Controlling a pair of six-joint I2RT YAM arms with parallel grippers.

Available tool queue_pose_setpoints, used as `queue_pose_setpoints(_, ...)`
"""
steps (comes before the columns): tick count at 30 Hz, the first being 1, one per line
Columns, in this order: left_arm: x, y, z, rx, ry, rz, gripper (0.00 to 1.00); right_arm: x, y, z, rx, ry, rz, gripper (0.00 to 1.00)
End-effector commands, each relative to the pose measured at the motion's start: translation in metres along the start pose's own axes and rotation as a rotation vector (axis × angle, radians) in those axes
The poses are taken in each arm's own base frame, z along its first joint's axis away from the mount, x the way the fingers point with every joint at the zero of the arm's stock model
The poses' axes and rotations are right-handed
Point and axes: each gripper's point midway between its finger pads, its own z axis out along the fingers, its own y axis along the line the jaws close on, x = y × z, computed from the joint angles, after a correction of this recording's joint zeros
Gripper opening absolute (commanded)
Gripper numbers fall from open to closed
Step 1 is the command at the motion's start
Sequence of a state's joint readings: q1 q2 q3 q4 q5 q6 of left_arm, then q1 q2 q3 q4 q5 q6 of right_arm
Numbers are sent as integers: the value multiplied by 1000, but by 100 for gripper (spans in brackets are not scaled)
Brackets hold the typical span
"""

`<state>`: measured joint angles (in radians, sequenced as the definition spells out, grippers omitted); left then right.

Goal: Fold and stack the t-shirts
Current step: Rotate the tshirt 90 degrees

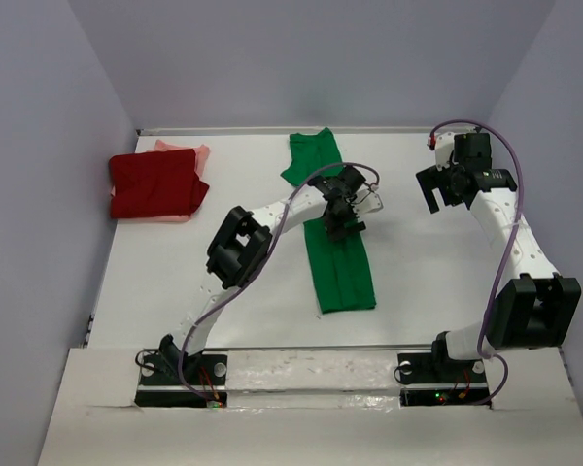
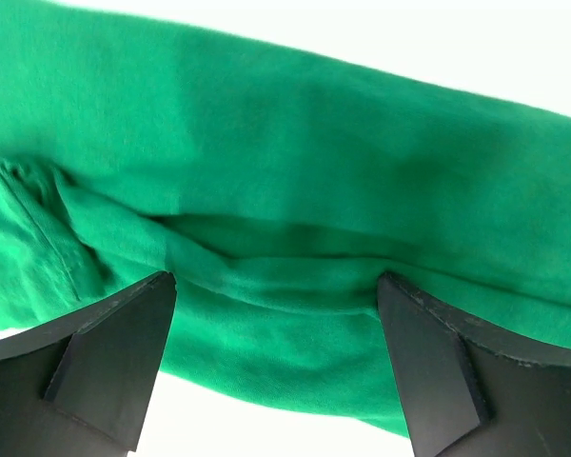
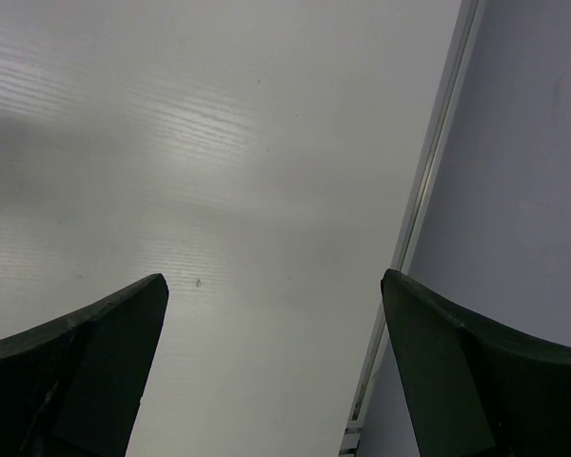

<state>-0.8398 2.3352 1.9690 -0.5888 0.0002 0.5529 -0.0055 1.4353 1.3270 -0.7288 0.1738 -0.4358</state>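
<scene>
Left wrist view: the left gripper (image 2: 276, 314) has its jaws wide apart and holds nothing. Its black fingers (image 2: 114, 362) hang just above a soft ridge of cloth.
Cloth below: the green t-shirt (image 2: 285, 162) shows a hem and several loose layers between the jaws.
Right gripper (image 3: 276, 324): its jaws are equally wide with nothing between them. Below it are only the bare table (image 3: 219, 143) and the side wall (image 3: 523, 143).
Place of the green t-shirt: it is folded into a long narrow strip in the middle of the table. It runs, a little slanted, from the far edge toward the near edge, and the left gripper is over its middle part.
Stack: the dark red t-shirt (image 1: 155, 184) lies folded on the salmon-pink t-shirt (image 1: 199, 153) near the far left corner, well apart from the green one.
Step, as I judge: the strip needs a fold across its length, and then a move onto the stack.
Risk one: the pinch may take only the top layer, because the layers lie loose. The strip would then open when it is lifted.
Risk two: a lift at the middle by one arm lets both ends hang and drag, so the fold comes out crooked. The right gripper is near the far right corner, too far away to steady an end.
Risk three: fingers that go too deep press on the table and slide over the cloth, so they do not gather it.
Risk four: a careless placing may push the red shirt off the pink one.
</scene>
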Motion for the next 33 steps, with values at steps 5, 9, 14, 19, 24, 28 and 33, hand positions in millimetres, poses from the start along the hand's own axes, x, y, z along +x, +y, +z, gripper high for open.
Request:
queue_pose_setpoints(5, 34, 34, 5, 44, 102, -66, 99, -7, 2, 1, -20, -19, 27, 99)
queue_pose_setpoints(9, 34, 46, 9, 28, 101, -61, 99, -5, 3, 5, -25, -8, 30, 98)
queue_pose_setpoints(14, 36, 59, 7, 5, 101, -64, 99, -4, 9, 9, -51, 0, 37, 98)
queue_pose_setpoints(19, 37, 68, 4, -6, 97, -84, 99, -3, 15, 12, -81, 3, 43, 98)
queue_pose_setpoints(24, 36, 72, -1, -12, 90, -88, 99, -2, 20, 16, -106, 14, 45, 98)
queue_pose_setpoints(28, 49, 79, 4, -44, 142, -92, 99, -1, 24, 14, -126, 14, 48, 98)
queue_pose_setpoints(33, 51, 93, 7, -64, 139, -116, 99, 2, 29, 11, -148, 10, 48, 98)
